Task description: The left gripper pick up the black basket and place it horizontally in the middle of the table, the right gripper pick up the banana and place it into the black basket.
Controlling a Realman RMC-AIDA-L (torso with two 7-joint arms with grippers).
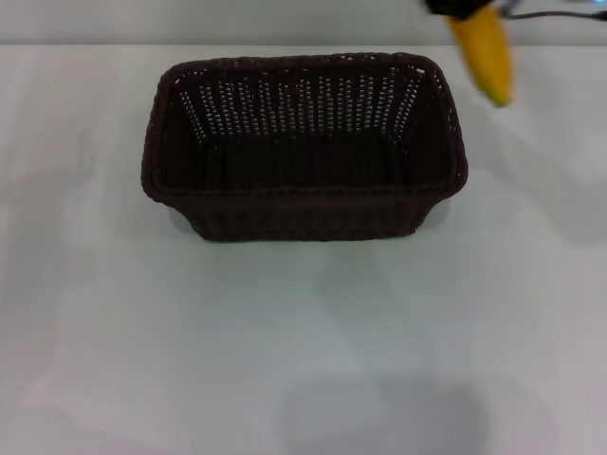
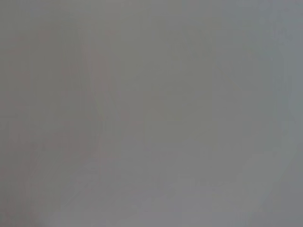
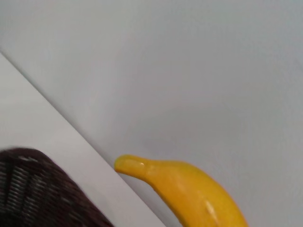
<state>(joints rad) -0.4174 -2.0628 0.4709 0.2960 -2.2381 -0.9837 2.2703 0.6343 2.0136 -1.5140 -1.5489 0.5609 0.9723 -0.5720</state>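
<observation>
The black basket (image 1: 303,147) stands upright and empty in the middle of the white table (image 1: 303,341), its long side across my view. The banana (image 1: 486,52) hangs in the air beyond the basket's far right corner, tip pointing down. My right gripper (image 1: 453,6) shows only as a black bit at the top edge of the head view, shut on the banana's upper end. In the right wrist view the banana (image 3: 189,189) shows close up, with a corner of the basket (image 3: 38,194) beside it. My left gripper is out of view.
The left wrist view shows only plain pale surface (image 2: 151,113). Bare table lies in front of and to both sides of the basket. A dark cable (image 1: 560,13) hangs from my right arm.
</observation>
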